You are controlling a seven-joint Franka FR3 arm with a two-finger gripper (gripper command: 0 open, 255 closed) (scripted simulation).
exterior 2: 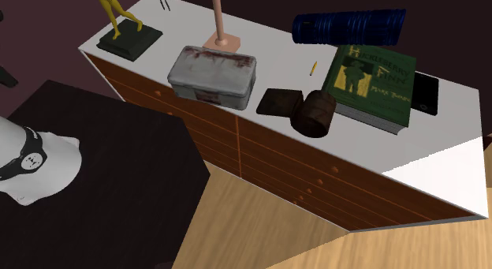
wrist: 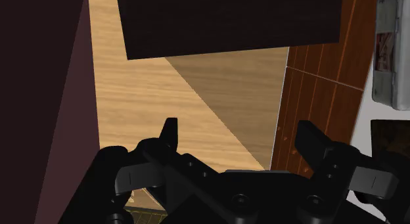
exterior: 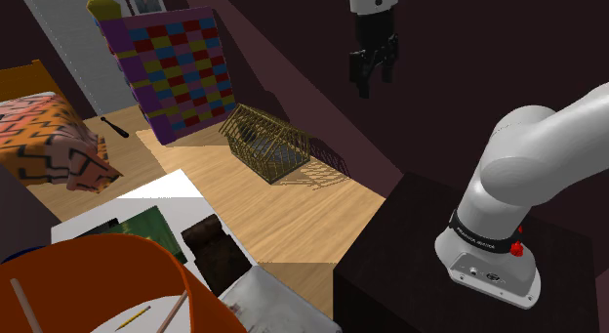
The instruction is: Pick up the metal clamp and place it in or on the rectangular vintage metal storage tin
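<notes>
Gripper point(exterior: 374, 79) hangs high in the upper middle of the shoulder view. Fingers are spread wide w/ nothing between them, so imo no grab yet, prob parked up there to stay clear of the clutter. Wrist view looks down past it at the wood floor point(wrist: 164, 91) beside the dresser's brown drawer fronts.

The tin point(exterior 2: 213, 74) is a worn grey rectangular box, left of center in the second exterior view. It sits flat on the white dresser top point(exterior 2: 268, 39) near the front edge, just in front of the lamp base point(exterior 2: 222, 41). Lid's shut, so "on" rather than "in" looks likelier.

The clamp point(exterior 2: 162, 1): can't be 100% sure, but best guess is the dark brown, rusty-looking object just right of the tin, by the green book. Well apart from the gripper.
</notes>
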